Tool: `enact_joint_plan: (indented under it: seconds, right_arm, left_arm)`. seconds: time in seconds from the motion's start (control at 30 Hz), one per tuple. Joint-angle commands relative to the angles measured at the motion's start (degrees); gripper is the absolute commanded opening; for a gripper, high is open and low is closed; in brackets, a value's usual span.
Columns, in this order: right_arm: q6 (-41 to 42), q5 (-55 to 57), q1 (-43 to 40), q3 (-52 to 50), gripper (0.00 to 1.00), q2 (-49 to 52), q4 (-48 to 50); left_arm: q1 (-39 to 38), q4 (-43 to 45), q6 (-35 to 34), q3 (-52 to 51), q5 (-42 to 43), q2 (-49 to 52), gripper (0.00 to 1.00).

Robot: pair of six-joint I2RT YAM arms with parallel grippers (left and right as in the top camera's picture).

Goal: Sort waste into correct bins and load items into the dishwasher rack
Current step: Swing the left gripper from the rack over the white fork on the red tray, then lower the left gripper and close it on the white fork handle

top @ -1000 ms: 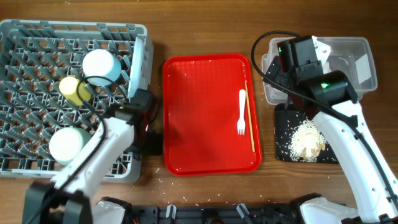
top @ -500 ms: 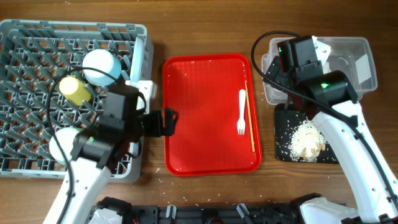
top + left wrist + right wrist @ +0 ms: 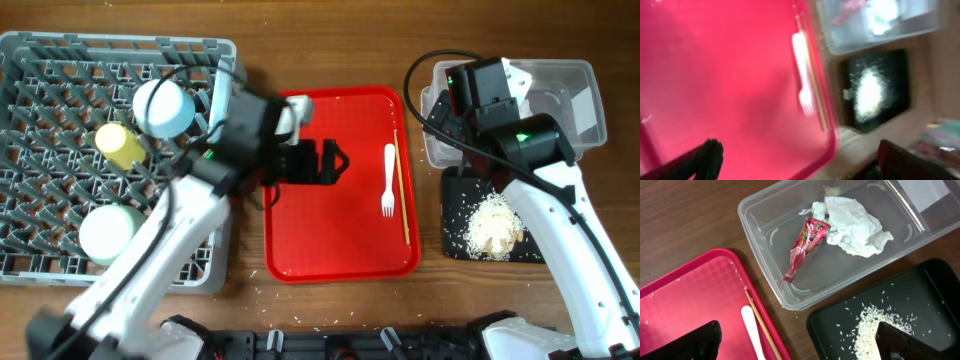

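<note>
My left gripper (image 3: 333, 163) is open and empty over the middle of the red tray, left of the white fork (image 3: 389, 180) and the chopsticks (image 3: 401, 190). Its wrist view is blurred and shows the fork (image 3: 802, 70) ahead of the gripper (image 3: 802, 160). My right gripper (image 3: 800, 345) is open and empty above the gap between the clear tub (image 3: 765, 210) and the black tray (image 3: 840, 325). The tub holds the red wrapper (image 3: 805, 245) and the tissue (image 3: 852, 220). Rice (image 3: 875, 325) lies on the black tray. The rack (image 3: 60, 50) holds the yellow cup (image 3: 120, 145) and two bowls (image 3: 163, 107), (image 3: 107, 232). The plate is out of view.
The red tray (image 3: 330, 240) lies between the rack and the bins. The right arm (image 3: 540, 190) crosses above the black tray (image 3: 455, 215). Loose rice grains dot the table near the front edge (image 3: 255, 290).
My left arm has swung from beside the rack's right edge out over the red tray, toward the fork. The right arm has not moved.
</note>
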Motion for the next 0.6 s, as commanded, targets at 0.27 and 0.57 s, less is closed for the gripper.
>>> enact_joint_plan:
  seconds: [0.27, 0.57]
  right_arm:
    - [0.7, -0.3, 0.0, 0.9, 1.00, -0.2, 0.1]
    - [0.7, -0.3, 0.0, 0.9, 1.00, -0.2, 0.1]
  left_arm:
    - [-11.5, 14.2, -0.8, 5.7, -3.7, 17.7, 0.77]
    - [-18.8, 21.5, -7.3, 5.7, -12.9, 28.0, 0.74]
